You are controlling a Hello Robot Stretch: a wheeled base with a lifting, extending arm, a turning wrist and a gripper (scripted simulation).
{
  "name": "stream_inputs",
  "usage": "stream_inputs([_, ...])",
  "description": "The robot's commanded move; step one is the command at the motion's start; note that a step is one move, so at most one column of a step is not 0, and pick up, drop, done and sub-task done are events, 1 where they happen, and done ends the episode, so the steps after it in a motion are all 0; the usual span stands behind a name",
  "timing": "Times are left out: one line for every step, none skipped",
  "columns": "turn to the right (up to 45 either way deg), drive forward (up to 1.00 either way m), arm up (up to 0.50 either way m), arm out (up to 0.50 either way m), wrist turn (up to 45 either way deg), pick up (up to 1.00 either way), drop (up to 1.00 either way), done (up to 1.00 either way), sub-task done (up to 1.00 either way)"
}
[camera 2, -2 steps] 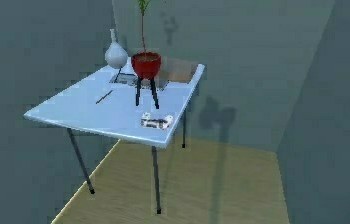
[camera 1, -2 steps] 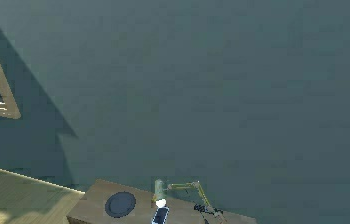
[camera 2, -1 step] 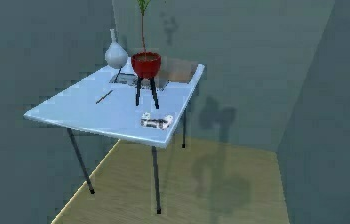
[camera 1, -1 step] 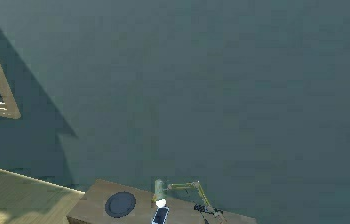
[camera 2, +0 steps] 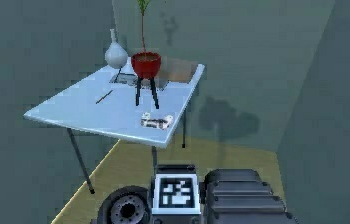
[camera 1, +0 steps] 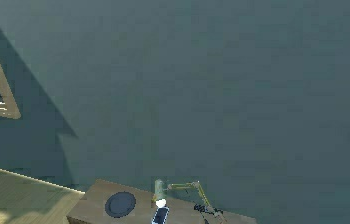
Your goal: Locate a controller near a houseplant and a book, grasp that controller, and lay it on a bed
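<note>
One dark gripper [camera 2: 129,208], whose load I cannot tell, sits low by the robot; well beyond it the pale controller [camera 2: 157,121] lies crosswise at the table's [camera 2: 73,106] near edge, with the houseplant [camera 2: 146,64] and book [camera 2: 180,70] farther still.

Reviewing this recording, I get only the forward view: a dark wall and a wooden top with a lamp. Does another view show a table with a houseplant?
Observer: Yes. The arm side view shows a pale blue thin-legged table by the dark wall.
Operator: What's on it?
Observer: A green houseplant in a red pot on a dark stand, with a flat brown book just right of it in the picture.
Operator: And the controller?
Observer: A small white controller-like object lies near the table's front edge, below the pot in the picture.
</note>
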Motion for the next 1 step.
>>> stream_inputs([0.0,0.0,0.0,0.44,0.0,0.0,0.0,0.0,0.0])
